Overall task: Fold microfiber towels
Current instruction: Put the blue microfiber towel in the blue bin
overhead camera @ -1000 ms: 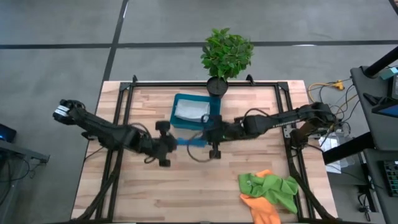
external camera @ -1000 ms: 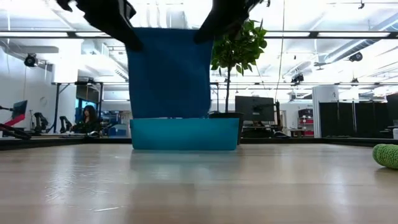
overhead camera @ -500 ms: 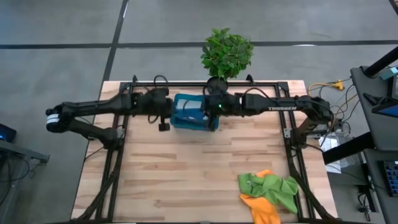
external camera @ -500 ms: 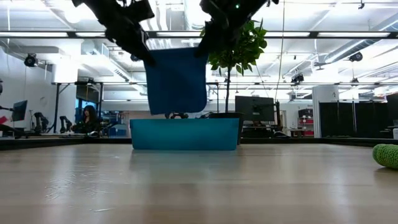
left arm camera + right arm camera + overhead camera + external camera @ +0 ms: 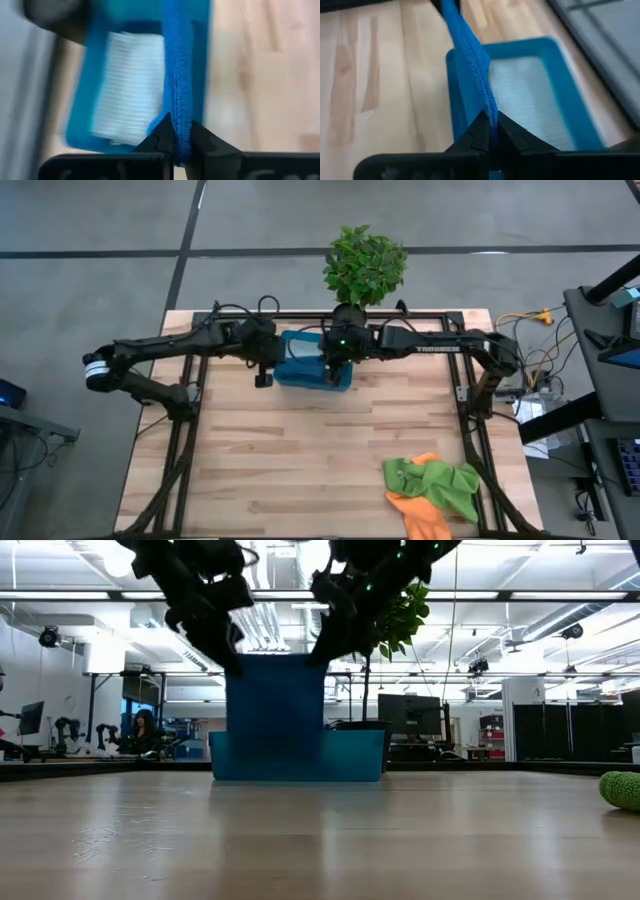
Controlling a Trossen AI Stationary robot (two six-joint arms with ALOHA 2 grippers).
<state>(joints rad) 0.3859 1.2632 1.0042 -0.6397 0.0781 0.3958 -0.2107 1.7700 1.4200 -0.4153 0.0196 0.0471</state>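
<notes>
- Broadly, the wooden table [image 5: 300, 440] shows a task about half done: two towels are at the tray and two are not yet folded.
- The blue tray [image 5: 283, 370] sits toward twelve o'clock on the table, just in front of the potted plant [image 5: 364, 265]. It is the drop-off point, judging by what already lies in it.
- The blue towel [image 5: 275, 715] hangs in a flat, doubled panel between the two grippers. Its lower edge reaches down to the tray's level in the low view, though I cannot tell if it touches the tray.
- The orange and green towels [image 5: 432, 490] lie crumpled together at about five o'clock, well apart from the tray. Both are left to fold.
- The grey-white towel [image 5: 131, 85] lies folded inside the tray, so that one looks finished.
- The left gripper [image 5: 174, 136] is over the tray's nine o'clock side, its fingers pressed together on the blue towel's top edge.
- The right gripper [image 5: 488, 131] is over the tray's three o'clock side, likewise pinching that top edge.
- What remains for the blue towel, as I judge it, is lowering it onto the grey-white one and letting go.
</notes>
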